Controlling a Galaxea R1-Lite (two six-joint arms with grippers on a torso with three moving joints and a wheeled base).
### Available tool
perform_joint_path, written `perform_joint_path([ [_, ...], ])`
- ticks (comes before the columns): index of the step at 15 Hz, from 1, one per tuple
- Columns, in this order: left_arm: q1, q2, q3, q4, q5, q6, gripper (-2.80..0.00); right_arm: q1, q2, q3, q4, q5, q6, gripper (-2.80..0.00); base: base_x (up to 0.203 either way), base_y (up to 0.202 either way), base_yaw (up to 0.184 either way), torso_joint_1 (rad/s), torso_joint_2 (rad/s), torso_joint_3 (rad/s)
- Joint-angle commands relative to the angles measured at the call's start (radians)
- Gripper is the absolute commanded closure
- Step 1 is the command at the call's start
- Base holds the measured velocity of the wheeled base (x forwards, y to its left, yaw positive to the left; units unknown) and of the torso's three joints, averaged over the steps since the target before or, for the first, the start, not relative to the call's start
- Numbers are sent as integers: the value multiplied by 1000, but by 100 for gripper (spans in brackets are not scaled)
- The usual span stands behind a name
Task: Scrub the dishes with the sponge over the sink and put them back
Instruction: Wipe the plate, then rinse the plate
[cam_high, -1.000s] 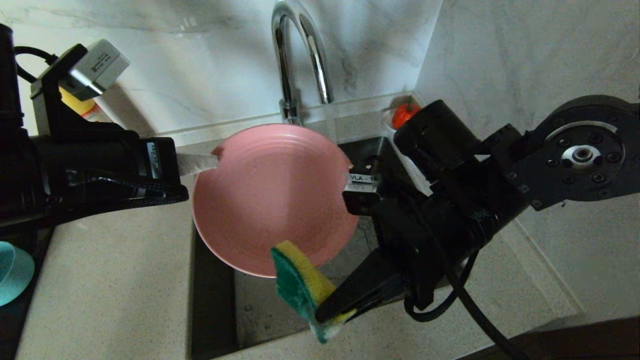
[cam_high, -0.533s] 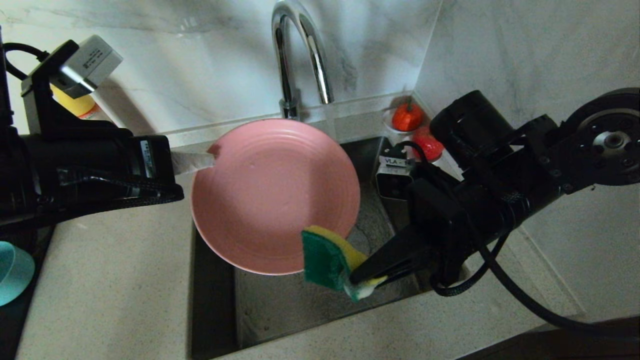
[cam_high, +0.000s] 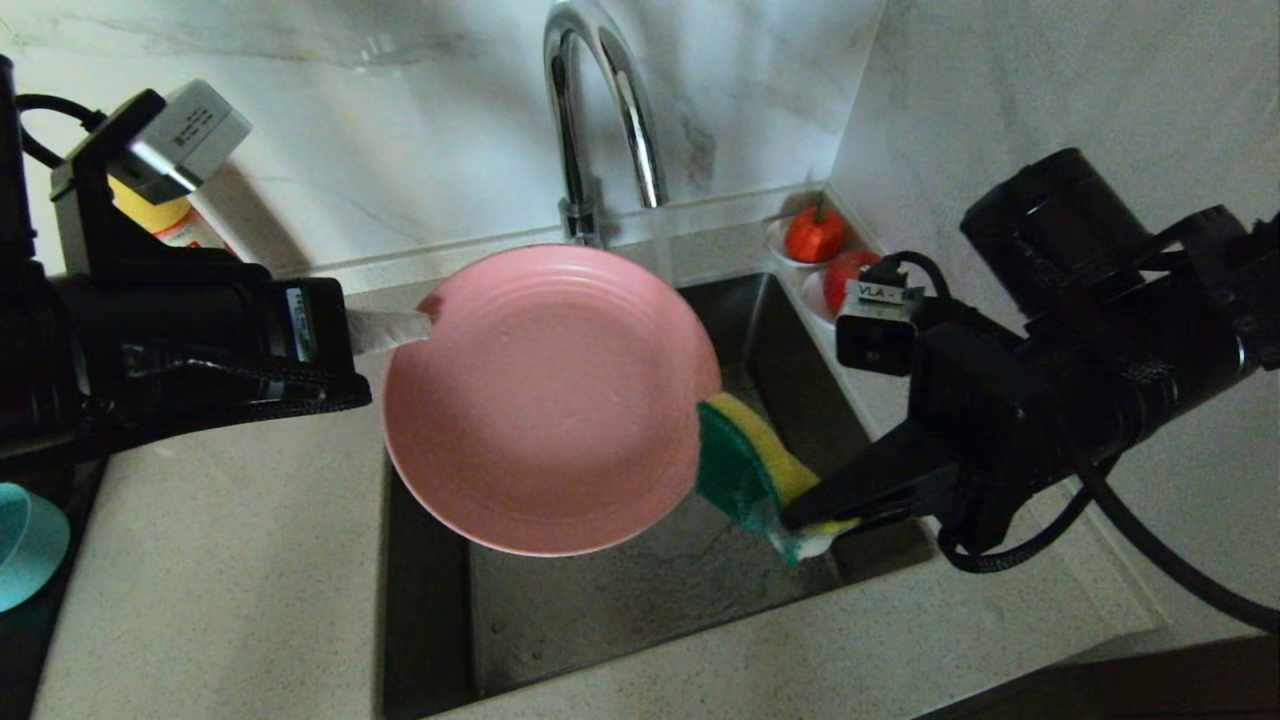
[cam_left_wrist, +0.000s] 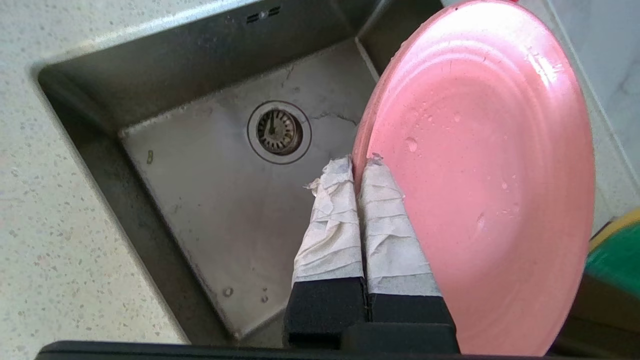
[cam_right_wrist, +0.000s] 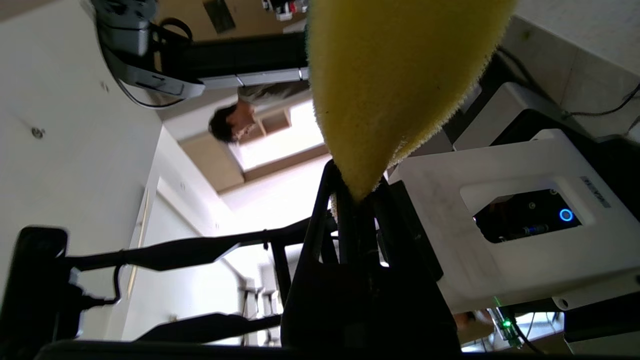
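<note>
Much of the sink (cam_high: 600, 600) is lying hidden under the pink plate (cam_high: 545, 400), and its drain strainer (cam_left_wrist: 279, 131) is showing only in the left wrist view; the teal bowl (cam_high: 25, 545) is being cut off by the left edge of the head view, and no spoon is showing anywhere. The left pincer (cam_high: 425, 322) is reaching in from the left, its taped fingers (cam_left_wrist: 390, 235) pressed together on the plate's far-left rim, holding the plate tilted over the basin with its ringed face turned up and toward the right. The right pincer (cam_high: 825, 505) is coming in from the right, clamped on the near-right end of the sponge (cam_high: 750, 465); its fingertips are partly buried in the foam. The sponge's long axis is running from the near right toward the far left, green pad facing left and yellow foam facing right, with its free end touching the plate's right rim. Counted: one plate, one sponge, one bowl, one tap (cam_high: 600, 110) rising behind the plate, and two red fruits (cam_high: 815, 235) sitting on the desk (cam_high: 220, 560) at the far right corner. A person (cam_right_wrist: 235, 122) is appearing blurred in the right wrist view.
</note>
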Motion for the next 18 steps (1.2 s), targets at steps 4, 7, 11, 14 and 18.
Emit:
perform_joint_path([
  [4,0,23,26,-3,-6,-3,0,-86,-160,55,1,5,4,0,0,0,0,0,0,0],
  [7,1,51,65,-5,-4,-28,0,-159,-206,77,-5,5,2,0,0,0,0,0,0,0],
  [11,4,179,41,-85,-4,-118,0,-233,-263,149,-22,6,-30,0,0,0,0,0,0,0],
  [14,5,290,-16,-117,-6,-141,0,-261,-311,192,-24,8,-38,0,0,0,0,0,0,0],
  [18,5,412,-133,-119,1,-197,0,-271,-371,225,-29,5,-41,0,0,0,0,0,0,0],
])
